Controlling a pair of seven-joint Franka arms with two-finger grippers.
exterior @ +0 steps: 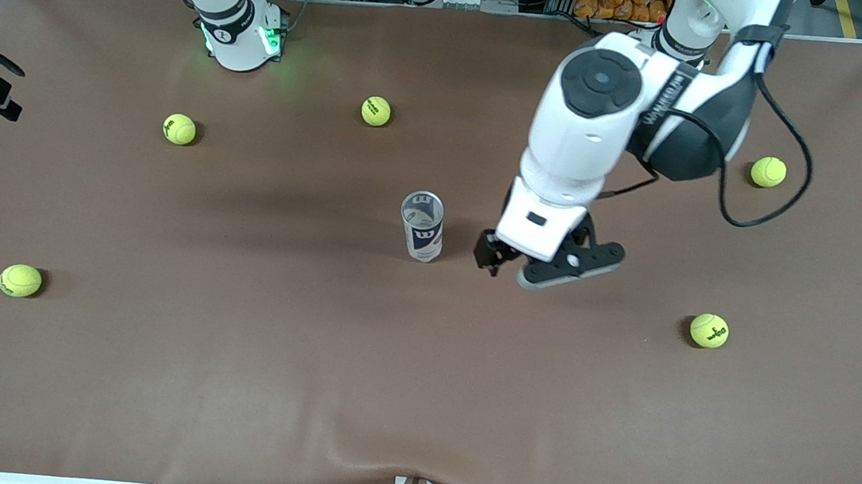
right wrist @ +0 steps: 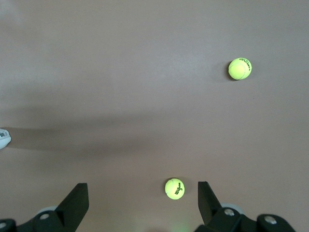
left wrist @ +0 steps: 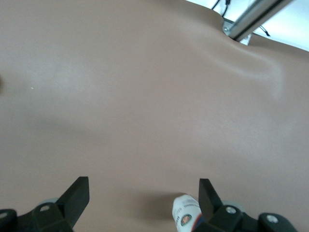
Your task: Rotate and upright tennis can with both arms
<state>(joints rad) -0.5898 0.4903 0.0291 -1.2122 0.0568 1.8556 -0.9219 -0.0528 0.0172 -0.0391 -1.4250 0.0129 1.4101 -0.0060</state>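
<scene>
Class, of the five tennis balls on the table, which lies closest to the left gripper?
The ball toward the left arm's end, nearer the front camera than the open left gripper. The other four lie farther away.

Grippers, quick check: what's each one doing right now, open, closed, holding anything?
Left gripper: open, holding nothing, beside the upright tennis can.
Right gripper: open, holding nothing, up over the table.

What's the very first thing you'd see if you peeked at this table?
The big white left arm, leaning out over the middle of the brown table, with its left gripper open beside the tennis can, which stands upright. Then the yellow-green tennis balls dotted all around it.
</scene>
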